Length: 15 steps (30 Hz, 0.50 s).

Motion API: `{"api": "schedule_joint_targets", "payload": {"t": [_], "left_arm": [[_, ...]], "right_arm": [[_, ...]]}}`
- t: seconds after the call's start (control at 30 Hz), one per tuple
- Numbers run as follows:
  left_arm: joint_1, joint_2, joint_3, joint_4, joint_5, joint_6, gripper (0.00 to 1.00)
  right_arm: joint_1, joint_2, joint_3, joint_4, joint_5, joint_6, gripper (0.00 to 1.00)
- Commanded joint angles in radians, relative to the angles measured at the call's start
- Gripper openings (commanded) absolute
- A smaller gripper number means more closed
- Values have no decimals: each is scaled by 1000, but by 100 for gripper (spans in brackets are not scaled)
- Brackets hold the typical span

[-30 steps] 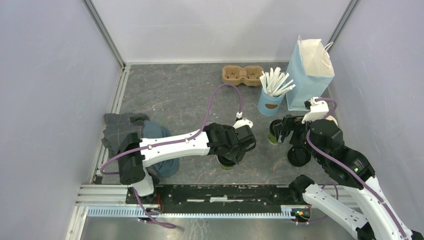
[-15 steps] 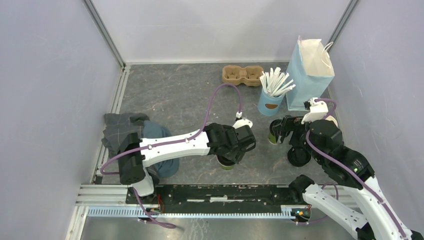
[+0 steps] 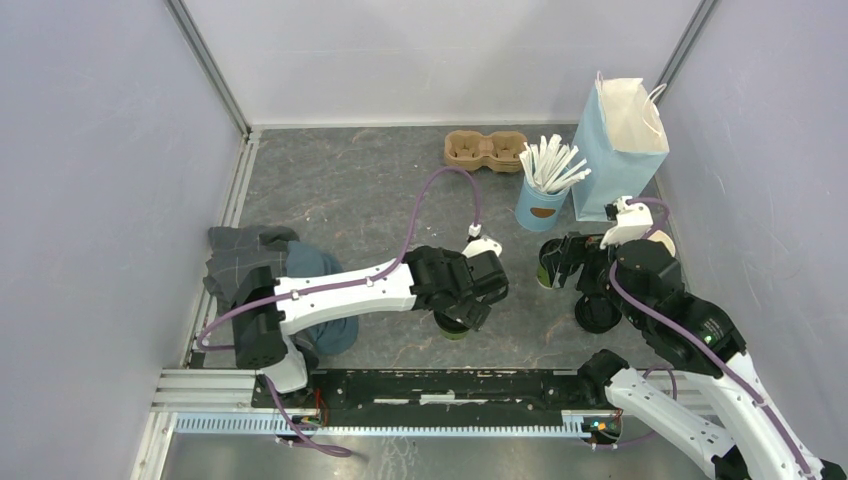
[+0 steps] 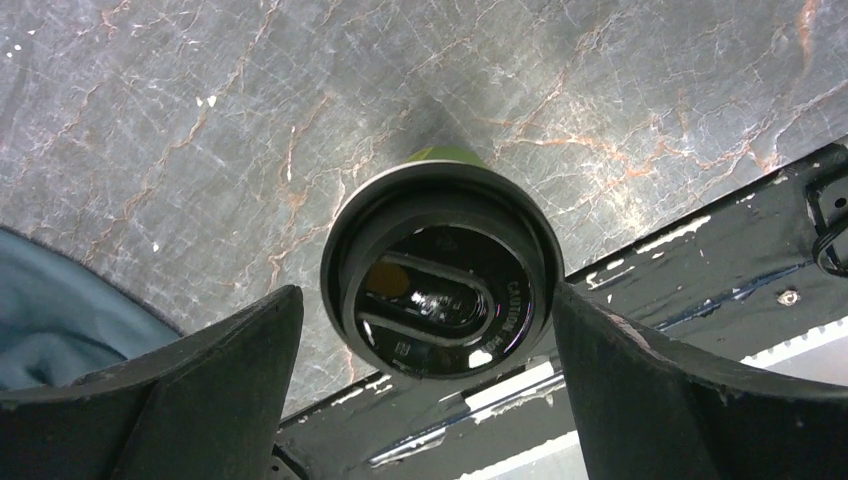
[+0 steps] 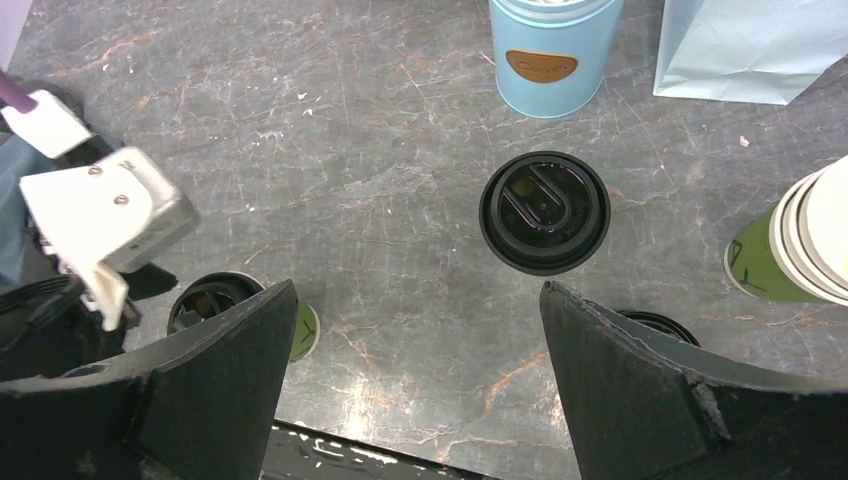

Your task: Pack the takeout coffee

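Observation:
The takeout coffee (image 4: 437, 295), a dark-green cup with a round black lid, stands on the grey table near its front edge, and its green side shows in the overhead view (image 3: 455, 330). My left gripper (image 4: 425, 293) hangs right over it, open, one finger on each side of the lid. From above, the left gripper (image 3: 462, 308) covers most of the cup. My right gripper (image 5: 417, 290) is open over bare table, to the right of the coffee (image 5: 215, 300), and holds nothing. The blue bag (image 3: 625, 145) stands upright and open at the back right.
Ahead of the right gripper sits a round black lid (image 5: 545, 212) on a dark-topped green cup (image 3: 547, 266). Another black lid (image 3: 597, 315) lies by it, and stacked lidless green cups (image 5: 790, 250) stand right. Light-blue cup of white sticks (image 3: 543, 205), cardboard carrier (image 3: 485, 150), dark cloth (image 3: 255, 265).
The left gripper's fingers have spread off the lidded cup, which stays standing in place. The right arm has barely shifted.

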Motion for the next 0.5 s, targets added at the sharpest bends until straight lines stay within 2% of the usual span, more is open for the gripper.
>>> {"api": "schedule_joint_targets", "payload": {"t": [0.0, 0.13, 0.23, 0.4, 0.47], "left_arm": [[-4, -82, 66, -61, 4, -13, 100], [27, -159, 50, -73, 46, -51, 100], [94, -242, -14, -34, 135, -68, 96], [309, -415, -249, 153, 480, -94, 85], [399, -460, -335, 239, 602, -125, 81]], "right_arm": [[0, 0, -24, 41, -11, 11, 98], [1, 8, -79, 86, -67, 12, 98], [1, 38, -168, 170, -221, -1, 98], [-2, 152, -307, 382, -599, 22, 87], [-4, 175, -341, 460, -681, 46, 85]]}}
